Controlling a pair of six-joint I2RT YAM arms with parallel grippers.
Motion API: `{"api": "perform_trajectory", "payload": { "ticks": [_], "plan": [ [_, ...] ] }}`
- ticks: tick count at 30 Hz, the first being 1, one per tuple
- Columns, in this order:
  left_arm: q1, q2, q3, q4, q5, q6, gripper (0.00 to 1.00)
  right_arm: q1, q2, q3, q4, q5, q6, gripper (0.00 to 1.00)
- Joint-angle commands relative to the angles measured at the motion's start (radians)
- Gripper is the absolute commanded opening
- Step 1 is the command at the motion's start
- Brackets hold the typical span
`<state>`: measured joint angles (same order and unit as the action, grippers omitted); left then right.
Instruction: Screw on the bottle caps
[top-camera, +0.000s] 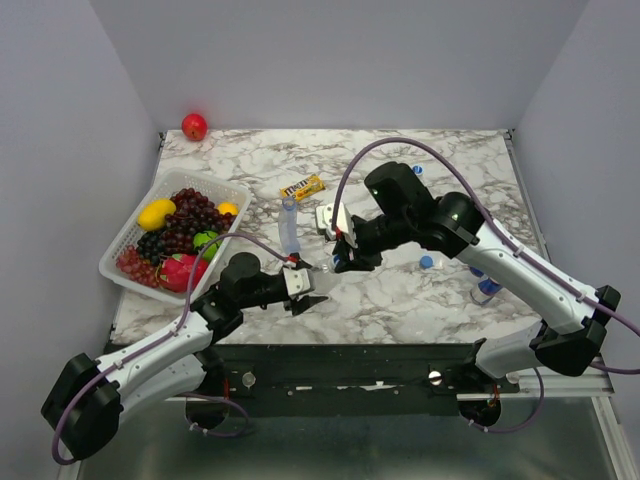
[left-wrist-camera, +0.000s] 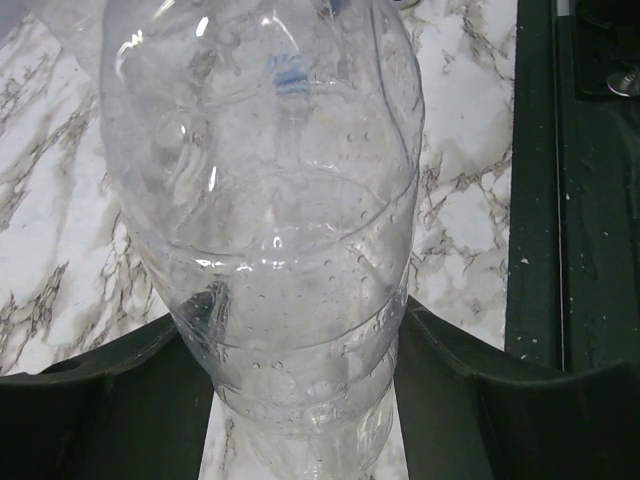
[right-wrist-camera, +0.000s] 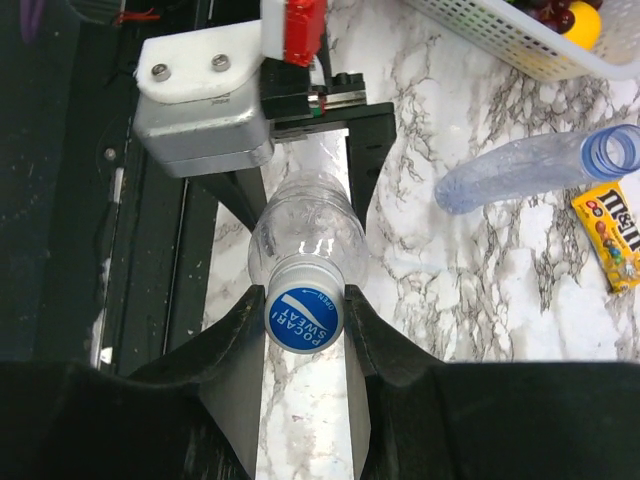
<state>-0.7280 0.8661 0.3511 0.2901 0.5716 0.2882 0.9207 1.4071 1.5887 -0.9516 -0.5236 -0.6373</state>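
Observation:
A wide clear bottle (left-wrist-camera: 270, 200) hangs between the two arms above the table. My left gripper (left-wrist-camera: 300, 400) is shut on its lower body, one finger (left-wrist-camera: 480, 400) on each side. A blue cap (right-wrist-camera: 304, 318) sits on the bottle's neck (right-wrist-camera: 305, 235), and my right gripper (right-wrist-camera: 305, 330) is shut on that cap. From above, the left gripper (top-camera: 308, 288) and right gripper (top-camera: 341, 262) face each other closely. A slim blue-tinted bottle (top-camera: 289, 225) lies open and uncapped behind them. One loose blue cap (top-camera: 427, 262) rests on the marble under the right arm.
A white basket (top-camera: 125, 255) full of fruit stands at the left. A yellow candy pack (top-camera: 303, 187) lies behind the slim bottle (right-wrist-camera: 530, 170). A red apple (top-camera: 194, 126) sits in the far left corner. Something blue and clear (top-camera: 488, 287) peeks out beside the right forearm.

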Motion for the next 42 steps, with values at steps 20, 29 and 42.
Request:
{"api": "perform_trajectory", "payload": {
  "ticks": [20,29,42],
  "plan": [
    [-0.004,-0.085,0.015,0.202,-0.125,-0.070,0.00,-0.023,0.072,0.037,0.022,0.114,0.367,0.39],
    [-0.004,-0.091,-0.021,0.138,-0.110,-0.057,0.00,-0.022,0.116,0.123,-0.038,0.106,0.275,0.43],
    [-0.001,-0.101,-0.063,0.123,-0.124,-0.104,0.00,-0.023,0.122,0.194,-0.094,0.067,0.213,0.63]
  ]
}}
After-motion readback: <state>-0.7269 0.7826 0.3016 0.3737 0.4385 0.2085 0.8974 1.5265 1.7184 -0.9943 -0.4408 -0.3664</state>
